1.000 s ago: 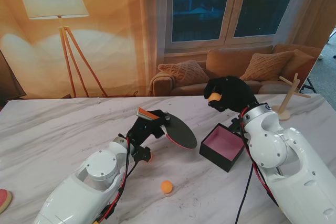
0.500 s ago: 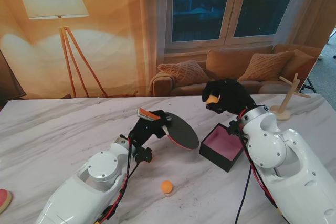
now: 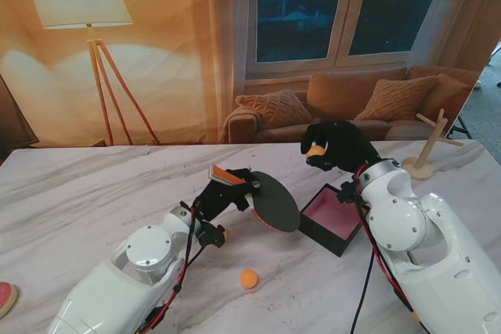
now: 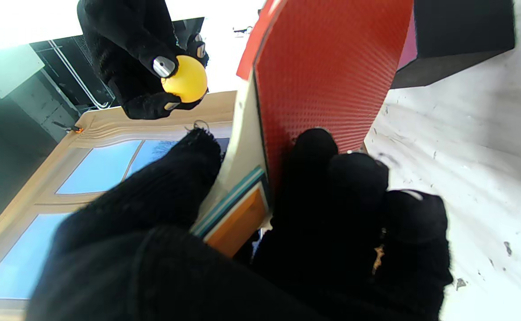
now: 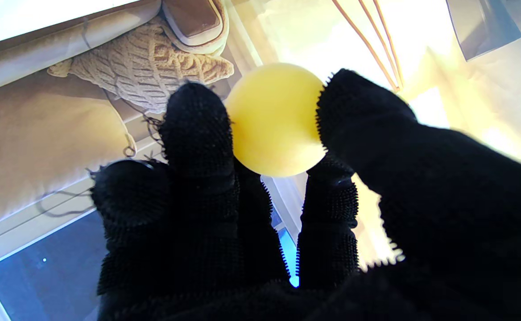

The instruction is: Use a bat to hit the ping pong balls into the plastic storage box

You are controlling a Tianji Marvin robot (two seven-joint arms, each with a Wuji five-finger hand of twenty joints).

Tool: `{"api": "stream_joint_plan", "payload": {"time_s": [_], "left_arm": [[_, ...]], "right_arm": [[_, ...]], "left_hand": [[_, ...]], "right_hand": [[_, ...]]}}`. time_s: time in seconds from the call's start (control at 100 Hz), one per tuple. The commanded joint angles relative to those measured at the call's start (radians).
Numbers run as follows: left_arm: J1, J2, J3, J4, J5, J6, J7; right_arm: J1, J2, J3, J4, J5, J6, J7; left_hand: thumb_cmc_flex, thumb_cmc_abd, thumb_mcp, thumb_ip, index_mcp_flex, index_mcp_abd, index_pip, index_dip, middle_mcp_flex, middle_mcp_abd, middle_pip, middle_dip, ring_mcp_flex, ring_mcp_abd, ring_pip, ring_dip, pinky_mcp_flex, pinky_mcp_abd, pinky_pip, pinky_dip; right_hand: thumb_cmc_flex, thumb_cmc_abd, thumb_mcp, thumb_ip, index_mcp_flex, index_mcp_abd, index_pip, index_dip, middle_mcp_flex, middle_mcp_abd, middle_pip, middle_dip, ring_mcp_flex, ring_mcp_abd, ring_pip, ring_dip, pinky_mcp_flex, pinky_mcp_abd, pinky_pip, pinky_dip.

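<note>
My left hand (image 3: 225,195) is shut on the orange handle of a bat (image 3: 275,202) whose dark blade tilts toward the black storage box (image 3: 335,217) with a pink inside. The left wrist view shows the bat's red face (image 4: 327,67) close to the box's corner (image 4: 456,40). Raised above the box's far edge, my right hand (image 3: 338,145) is shut on a yellow-orange ping pong ball (image 3: 315,150), pinched between its fingertips (image 5: 274,118). Another orange ball (image 3: 248,278) lies on the marble table nearer to me. A third ball (image 3: 225,234) peeks out beside my left wrist.
A wooden stand (image 3: 427,154) sits at the table's far right. A red-rimmed object (image 3: 5,296) lies at the near left edge. The marble table (image 3: 94,193) stretches away to the left.
The left hand has swung the bat to the right, bringing its blade up to the box's left corner. The right hand, still holding its ball, has shifted slightly left.
</note>
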Motion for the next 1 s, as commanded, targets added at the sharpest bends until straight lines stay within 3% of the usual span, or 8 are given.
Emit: {"api": "stream_joint_plan", "payload": {"time_s": [0.0,0.19,0.51,0.99], "left_arm": [[-0.002,0.002,0.004,-0.006,0.000,-0.005,-0.022],[-0.017,-0.003,0.021,0.015,-0.013,-0.015,-0.027],[-0.009,-0.004,0.017,0.012,0.001,-0.032,-0.008],[0.044,0.021,-0.040,-0.047,0.059,-0.012,-0.020]], "right_arm": [[-0.002,-0.005,0.006,-0.012,0.003,0.009,0.006],[-0.003,-0.005,0.009,-0.022,0.011,0.002,0.006],[-0.025,-0.003,0.011,-0.039,0.039,0.001,0.025],[-0.011,-0.009,0.000,-0.053,0.048,0.006,0.002]], "left_hand": [[0.036,0.000,0.032,-0.014,-0.005,-0.014,0.015,-0.017,-0.042,-0.046,-0.047,0.007,-0.029,0.070,-0.009,-0.004,-0.042,-0.105,-0.033,0.025],[0.043,-0.009,0.039,-0.016,-0.002,-0.015,0.028,-0.029,-0.068,-0.045,-0.069,-0.003,-0.070,0.076,-0.049,-0.007,-0.087,-0.110,-0.064,0.011],[0.036,-0.013,0.056,-0.018,0.010,-0.009,0.056,-0.008,-0.047,-0.050,-0.061,0.003,-0.055,0.084,-0.047,0.005,-0.082,-0.100,-0.059,0.014],[0.004,-0.015,0.096,-0.015,0.027,-0.002,0.074,0.020,-0.016,-0.045,-0.031,0.018,-0.010,0.080,-0.006,0.023,-0.040,-0.087,-0.028,0.032]], "right_hand": [[0.126,0.117,0.083,0.075,0.119,0.048,0.151,0.051,0.107,-0.121,0.079,0.067,0.000,-0.036,-0.024,0.008,-0.012,-0.027,0.007,0.019],[0.123,0.121,0.079,0.074,0.115,0.046,0.149,0.049,0.104,-0.122,0.073,0.063,-0.003,-0.037,-0.026,0.006,-0.013,-0.028,0.008,0.020],[0.119,0.129,0.071,0.075,0.100,0.046,0.141,0.043,0.091,-0.121,0.053,0.054,-0.019,-0.029,-0.045,-0.004,-0.028,-0.024,-0.006,0.016],[0.123,0.131,0.069,0.076,0.102,0.047,0.141,0.045,0.092,-0.122,0.047,0.054,-0.021,-0.033,-0.045,-0.002,-0.030,-0.026,-0.009,0.015]]}}
